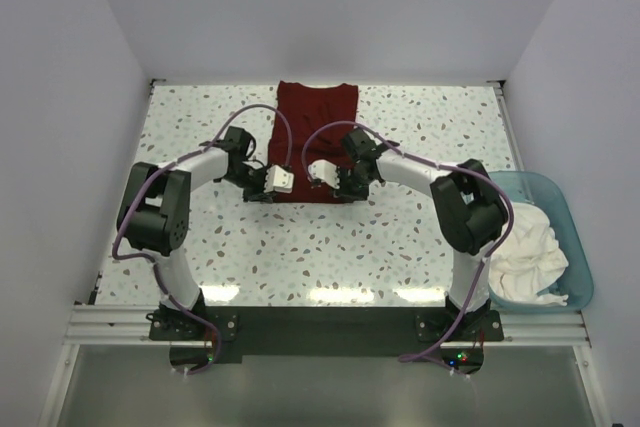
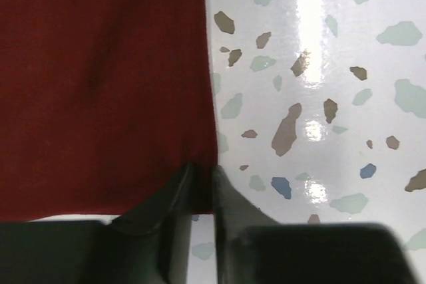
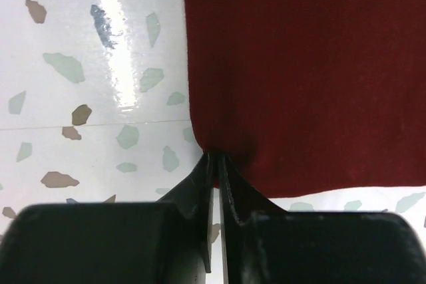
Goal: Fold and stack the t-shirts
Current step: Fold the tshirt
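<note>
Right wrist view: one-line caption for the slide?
Right gripper pinches a corner of the maroon t-shirt lying flat on the speckled table.

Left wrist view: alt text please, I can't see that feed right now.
The left gripper is closing on a corner of the maroon t-shirt, which lies flat and fills the left half. Glossy speckled table fills the right.
</note>
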Controlling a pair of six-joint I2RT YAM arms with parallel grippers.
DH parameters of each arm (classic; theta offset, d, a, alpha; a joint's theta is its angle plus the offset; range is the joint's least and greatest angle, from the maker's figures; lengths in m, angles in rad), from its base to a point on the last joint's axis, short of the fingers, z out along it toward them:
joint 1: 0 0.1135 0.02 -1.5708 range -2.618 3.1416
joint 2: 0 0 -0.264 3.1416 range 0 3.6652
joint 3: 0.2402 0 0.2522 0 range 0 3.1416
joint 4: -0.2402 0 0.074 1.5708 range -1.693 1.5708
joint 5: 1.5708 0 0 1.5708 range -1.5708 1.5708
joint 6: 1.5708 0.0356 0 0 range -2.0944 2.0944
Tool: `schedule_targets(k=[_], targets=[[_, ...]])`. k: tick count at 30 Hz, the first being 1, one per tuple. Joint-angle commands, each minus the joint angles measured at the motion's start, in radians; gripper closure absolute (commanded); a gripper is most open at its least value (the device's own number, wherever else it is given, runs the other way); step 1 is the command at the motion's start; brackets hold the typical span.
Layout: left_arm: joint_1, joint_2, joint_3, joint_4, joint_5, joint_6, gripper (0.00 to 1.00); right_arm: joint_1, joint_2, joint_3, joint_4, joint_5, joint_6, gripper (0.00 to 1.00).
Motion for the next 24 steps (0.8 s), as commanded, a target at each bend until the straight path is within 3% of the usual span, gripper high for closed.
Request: schedule_targets(k=[1, 5, 14, 18, 24], targets=[[-0.002, 0.019, -0.001, -0.010, -0.053, 0.054, 0.83, 0.000, 0.013, -0.038, 0.035, 0.068, -0.023, 1.00], [0.001, -0.003, 0.095, -0.036, -0.026, -0.007, 1.00, -0.026, -0.033, 0.020, -0.003, 0.041, 0.008, 1.00], [0.022, -0.041, 0.335, -0.099, 0.051, -0.159, 1.00, -0.107, -0.123, 0.231, -0.117, -0.030, -0.017, 1.00], [0.022, -0.078, 0.333, -0.082, 0.036, -0.165, 1.00, -0.116, -0.139, 0.288, -0.143, -0.034, -0.010, 1.00], [0.013, -0.167, 0.292, -0.145, 0.062, -0.164, 1.00, -0.115, -0.255, 0.204, -0.183, -0.054, -0.024, 1.00]])
